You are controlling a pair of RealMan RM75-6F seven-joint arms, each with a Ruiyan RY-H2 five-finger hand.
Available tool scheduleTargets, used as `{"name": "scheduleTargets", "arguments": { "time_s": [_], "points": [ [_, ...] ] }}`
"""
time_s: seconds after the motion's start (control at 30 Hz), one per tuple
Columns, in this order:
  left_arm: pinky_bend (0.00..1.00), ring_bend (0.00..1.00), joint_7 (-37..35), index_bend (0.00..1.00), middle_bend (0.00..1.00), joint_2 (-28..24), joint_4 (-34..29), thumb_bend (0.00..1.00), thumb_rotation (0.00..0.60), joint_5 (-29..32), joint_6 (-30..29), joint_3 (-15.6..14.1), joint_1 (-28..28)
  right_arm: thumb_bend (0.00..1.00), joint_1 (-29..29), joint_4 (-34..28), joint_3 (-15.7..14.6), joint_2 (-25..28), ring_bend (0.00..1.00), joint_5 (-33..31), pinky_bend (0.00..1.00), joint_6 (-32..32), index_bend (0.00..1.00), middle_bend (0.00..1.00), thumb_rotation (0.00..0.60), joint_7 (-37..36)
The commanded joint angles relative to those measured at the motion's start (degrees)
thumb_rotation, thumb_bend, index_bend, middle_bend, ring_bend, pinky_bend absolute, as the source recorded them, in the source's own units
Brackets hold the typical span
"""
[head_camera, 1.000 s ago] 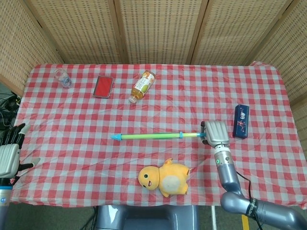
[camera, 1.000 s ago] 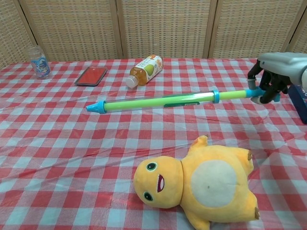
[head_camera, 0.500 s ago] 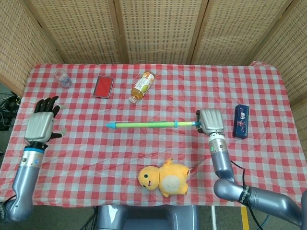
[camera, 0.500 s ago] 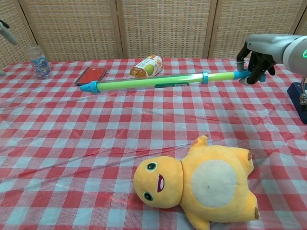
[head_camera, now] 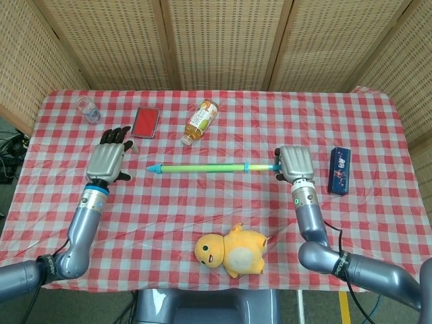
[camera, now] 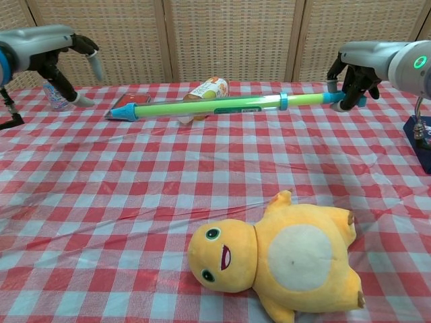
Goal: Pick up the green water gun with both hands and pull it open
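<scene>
The surface [head_camera: 378, 135] wears a cloth of red and white checks. The water gun [head_camera: 202, 167] is light green with a blue tip and a blue ring. The plush toy [head_camera: 231, 250] is orange-yellow with a cream belly and a red mouth. The bottle [head_camera: 200, 121] holds amber liquid and has a label in green, orange and white. The flat case [head_camera: 145, 122] is red. The box [head_camera: 339, 170] at the right is dark blue. Both the left hand [head_camera: 109, 160] and the right hand [head_camera: 295, 165] are grey with black fingers. The wall panels [head_camera: 223, 40] behind are beige woven with brown frames.
</scene>
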State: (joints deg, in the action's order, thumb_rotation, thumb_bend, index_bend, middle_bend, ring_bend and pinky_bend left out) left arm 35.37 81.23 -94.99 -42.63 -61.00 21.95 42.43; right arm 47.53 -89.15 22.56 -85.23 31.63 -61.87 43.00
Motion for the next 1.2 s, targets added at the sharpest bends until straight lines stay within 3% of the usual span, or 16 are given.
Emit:
{"name": "scheduleTargets", "arguments": {
  "time_s": [0.03, 0.5, 1.2],
  "points": [
    [0.00, 0.00, 2.5, 0.42, 0.00, 3.3, 3.0, 0.23, 0.600, 3.7, 0.0, 0.5, 3.8, 0.59, 0.3, 0.3, -0.5, 0.4, 1.00, -0.2, 0.71, 0.3, 0.76, 1.00, 0.600, -0.8],
    [0.00, 0.00, 2.8, 0.41, 0.00, 4.6, 1.4, 0.23, 0.600, 10.1, 0.1, -0.5, 7.5, 0.59, 1.1, 0.0, -2.1, 2.1, 1.00, -1.0, 0.71, 0.2, 0.76, 1.00, 0.600, -2.7],
    [0.00, 0.00, 3.4, 0.45, 0.00, 8.4, 4.2, 0.23, 0.600, 13.0, -2.8, -2.0, 11.7, 0.59, 1.7, -2.8, -4.5, 3.5, 1.00, -2.2, 0.71, -1.1, 0.77, 1.00, 0.600, -4.0]
  ]
}}
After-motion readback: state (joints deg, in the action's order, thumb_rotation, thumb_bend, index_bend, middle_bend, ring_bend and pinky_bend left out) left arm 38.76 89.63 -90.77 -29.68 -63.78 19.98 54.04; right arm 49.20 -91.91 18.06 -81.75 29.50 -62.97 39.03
